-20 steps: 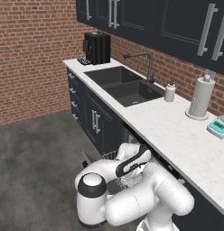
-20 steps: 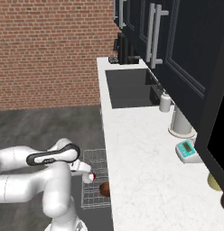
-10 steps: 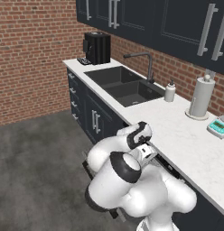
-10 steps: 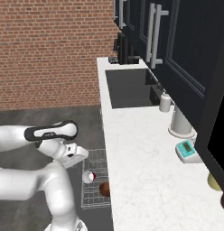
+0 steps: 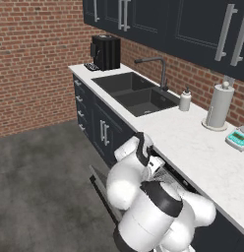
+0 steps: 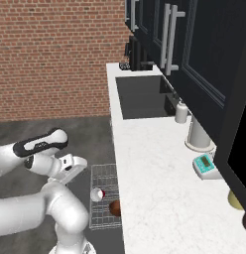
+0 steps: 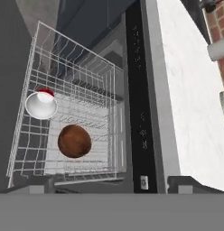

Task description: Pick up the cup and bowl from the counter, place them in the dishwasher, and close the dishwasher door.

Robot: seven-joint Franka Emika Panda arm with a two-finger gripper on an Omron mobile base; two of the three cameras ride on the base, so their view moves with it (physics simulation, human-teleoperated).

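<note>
My hand (image 6: 78, 165) hung at the left middle of the right base view, over the floor beside the pulled-out rack (image 6: 105, 201), its fingers spread wide and holding nothing. In the hand view I looked down into that rack (image 7: 68, 122), which took up the left half of the frame.

The cup (image 7: 41, 103) sat in the rack at the left middle of the hand view, its white inside facing me and a sliver of red at its upper edge. The bowl (image 7: 74, 141) lay just below and to the right of it, near but not touching, brown and glossy. In the right base view the cup (image 6: 97, 194) showed at the lower middle, with the bowl (image 6: 115, 208) just below and right of it, close to the counter edge.

The counter (image 6: 154, 173) ran down the right half of that view, white and faintly marbled. The dishwasher (image 7: 141, 113) showed as a dark strip through the middle of the hand view, between rack and counter. Its door (image 5: 102, 189) lay open and low at the lower left of my arm in the left base view
</note>
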